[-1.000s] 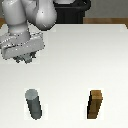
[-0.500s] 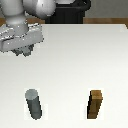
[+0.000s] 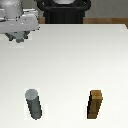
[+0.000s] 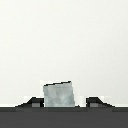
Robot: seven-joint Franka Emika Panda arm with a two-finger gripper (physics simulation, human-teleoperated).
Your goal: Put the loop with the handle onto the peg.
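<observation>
Our claw point(image 3: 18, 36) hangs over the bench's point(image 3: 75, 65) far corner, pinching a grey piece point(image 4: 59, 95), likely the loop with the handle; next we carry it above the peg point(image 3: 34, 103), well apart.

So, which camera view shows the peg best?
The exterior view shows it best: the peg stands upright on the white table, whole and unobstructed, at the exterior view's left of the brown block. The wrist view does not show the peg at all, only a grey piece at the hand.
</observation>
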